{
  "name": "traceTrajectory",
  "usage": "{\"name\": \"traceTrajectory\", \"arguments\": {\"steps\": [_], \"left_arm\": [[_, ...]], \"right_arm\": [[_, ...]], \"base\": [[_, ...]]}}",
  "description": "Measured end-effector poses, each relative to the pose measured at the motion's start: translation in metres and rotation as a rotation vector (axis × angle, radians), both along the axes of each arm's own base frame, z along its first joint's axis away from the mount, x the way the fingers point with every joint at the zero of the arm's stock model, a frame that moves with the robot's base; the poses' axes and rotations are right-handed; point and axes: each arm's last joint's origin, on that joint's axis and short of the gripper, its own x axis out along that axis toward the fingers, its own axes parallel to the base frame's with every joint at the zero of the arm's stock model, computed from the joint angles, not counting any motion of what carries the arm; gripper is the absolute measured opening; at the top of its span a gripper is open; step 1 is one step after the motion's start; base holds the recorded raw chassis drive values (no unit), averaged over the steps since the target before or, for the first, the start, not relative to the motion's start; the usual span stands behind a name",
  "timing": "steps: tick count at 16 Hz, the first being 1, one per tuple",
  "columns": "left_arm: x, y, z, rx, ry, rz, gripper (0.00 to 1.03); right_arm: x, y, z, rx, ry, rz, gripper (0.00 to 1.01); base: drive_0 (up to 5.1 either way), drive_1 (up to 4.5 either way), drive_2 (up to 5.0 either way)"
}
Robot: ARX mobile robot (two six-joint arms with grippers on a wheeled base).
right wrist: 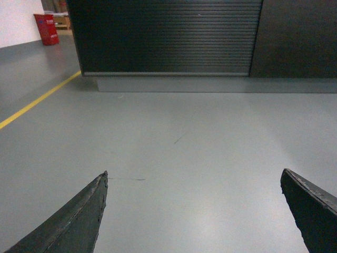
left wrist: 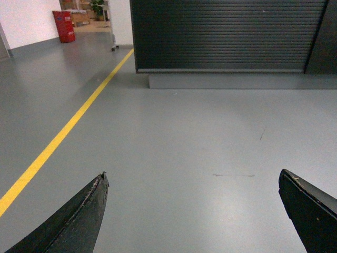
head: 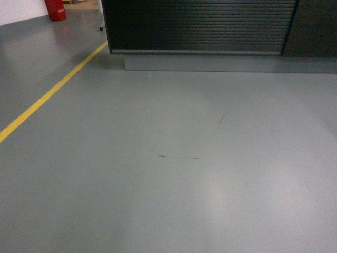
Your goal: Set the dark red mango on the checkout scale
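Checkout (head: 200,26): long black counter, front horizontally ribbed, standing on a grey base plinth (head: 221,63) at the far edge of the floor. Its top surface lies above the frame in all three views, so the scale and the dark red mango cannot be seen anywhere; their position cannot be told. A plain dark panel (head: 316,26) adjoins the ribbed section on the right.

Floor (head: 168,184): smooth grey, faintly reflective, filling most of each view. Thin dark scuff (head: 179,156) near the middle, a shorter one (head: 221,119) beyond it toward the counter.

Yellow line (head: 50,95): painted stripe, running diagonally from the lower left up to the counter's left corner.

Left gripper (left wrist: 192,211): two dark tapered fingers (left wrist: 84,216) at the lower corners of the left wrist view, spread wide apart, nothing between them but bare floor. Points toward the counter front.

Right gripper (right wrist: 194,211): same form, fingers (right wrist: 81,216) likewise spread wide, holding nothing; aimed at the ribbed front and the plain panel beside it.

Red container (head: 55,9): upright, red, at the far left against a white wall (head: 21,9), well apart from the counter. Lettering on it too small to read.

Castor (left wrist: 113,48): small wheel of some light-coloured fixture left of the counter's corner, seen in the left wrist view; the fixture itself is cut off.
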Motion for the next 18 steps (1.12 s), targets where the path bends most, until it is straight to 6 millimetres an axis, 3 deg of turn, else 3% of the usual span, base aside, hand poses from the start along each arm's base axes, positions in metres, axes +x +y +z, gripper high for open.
{"name": "traceTrajectory", "arguments": {"steps": [18], "left_arm": [[0.0000, 0.0000, 0.0000, 0.000, 0.000, 0.000, 0.98]], "right_arm": [[0.0000, 0.0000, 0.0000, 0.000, 0.000, 0.000, 0.98]], "base": [[0.0, 2.68, -2.7]]}}
